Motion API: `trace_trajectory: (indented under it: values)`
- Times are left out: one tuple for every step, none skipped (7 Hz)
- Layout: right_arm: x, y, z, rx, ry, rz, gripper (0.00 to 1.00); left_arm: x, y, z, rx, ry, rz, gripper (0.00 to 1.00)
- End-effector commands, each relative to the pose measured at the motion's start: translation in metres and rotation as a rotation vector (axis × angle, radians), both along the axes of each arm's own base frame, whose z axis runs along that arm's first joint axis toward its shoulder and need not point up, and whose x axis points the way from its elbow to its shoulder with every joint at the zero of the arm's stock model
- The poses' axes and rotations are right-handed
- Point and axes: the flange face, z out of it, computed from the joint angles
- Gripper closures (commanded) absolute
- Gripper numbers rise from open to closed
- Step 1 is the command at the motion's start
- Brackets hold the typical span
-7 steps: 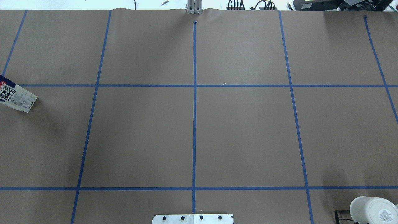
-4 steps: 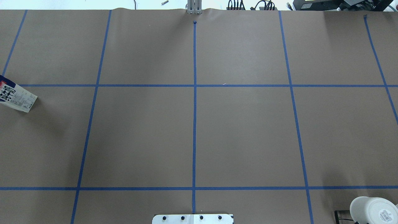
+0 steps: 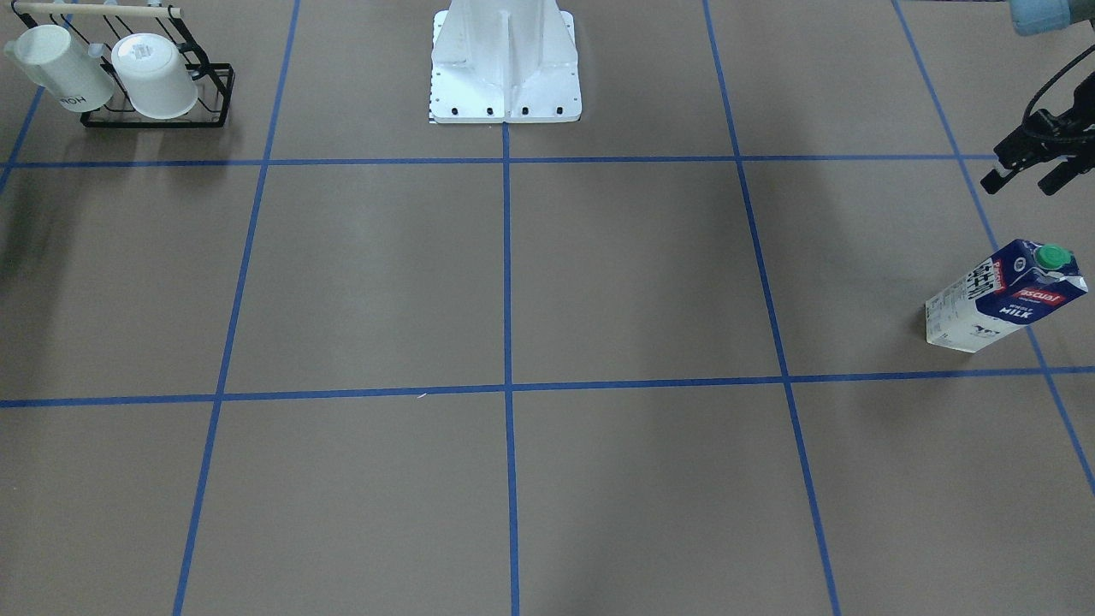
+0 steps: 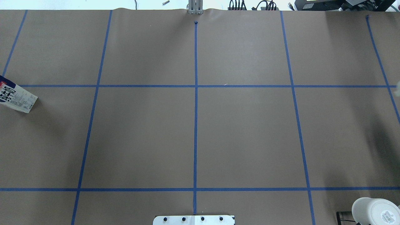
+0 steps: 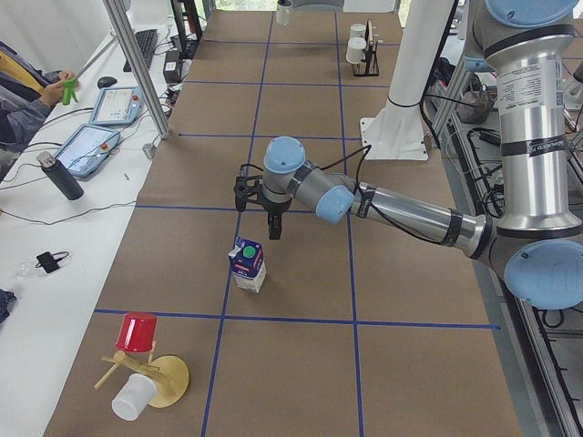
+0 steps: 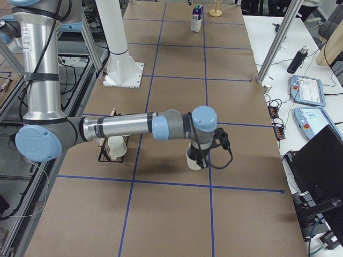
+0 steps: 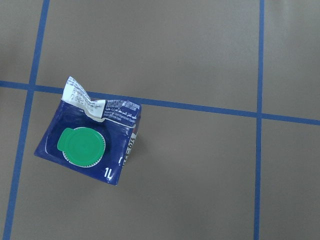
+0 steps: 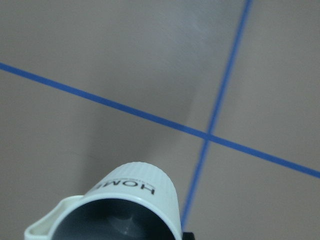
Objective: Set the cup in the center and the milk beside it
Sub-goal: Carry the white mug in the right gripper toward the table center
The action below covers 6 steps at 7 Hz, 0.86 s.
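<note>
The milk (image 3: 1005,295), a navy and white carton with a green cap, stands upright near the table's end on my left; it also shows in the overhead view (image 4: 17,97) and straight below in the left wrist view (image 7: 90,145). My left gripper (image 3: 1021,181) is open and empty, hovering above and just beside the milk (image 5: 248,264). The cup (image 8: 132,205), white with a dark grey inside and dark lettering, fills the bottom of the right wrist view. My right gripper (image 6: 199,155) is shut on the cup (image 6: 194,159), well above the table on my right side.
A black wire rack (image 3: 158,120) with two white mugs stands near my right side by the robot's base (image 3: 505,94). A wooden stand (image 5: 146,364) with a red and a white cup sits beyond the milk. Blue tape lines grid the brown table.
In the overhead view a new dark shadow has appeared at the right edge and a white sliver has appeared at that edge. The milk has not moved.
</note>
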Motion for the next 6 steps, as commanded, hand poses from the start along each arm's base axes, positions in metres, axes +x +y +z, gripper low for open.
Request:
trace_trajectory:
  values:
    - [-0.181,-0.046,-0.173,0.038,-0.057,-0.093,1.00,0.001,-0.001,0.002,-0.004,-0.001,0.001,0.02]
    - [-0.250,-0.054,-0.226,0.054,-0.069,-0.127,1.00,0.002,-0.003,0.005,-0.007,-0.002,0.003,0.02]
    - [-0.320,-0.069,-0.274,0.058,-0.084,-0.170,1.00,0.002,-0.004,0.008,-0.008,-0.005,0.006,0.02]
    - [-0.377,-0.085,-0.303,0.065,-0.083,-0.230,1.00,0.003,-0.005,0.008,-0.007,-0.004,0.006,0.02]
    - [-0.412,-0.086,-0.309,0.114,-0.104,-0.258,1.00,0.001,-0.003,0.006,-0.006,-0.003,0.003,0.02]
    - [-0.443,-0.099,-0.314,0.149,-0.087,-0.260,1.00,0.001,-0.002,0.004,-0.006,-0.002,0.001,0.02]
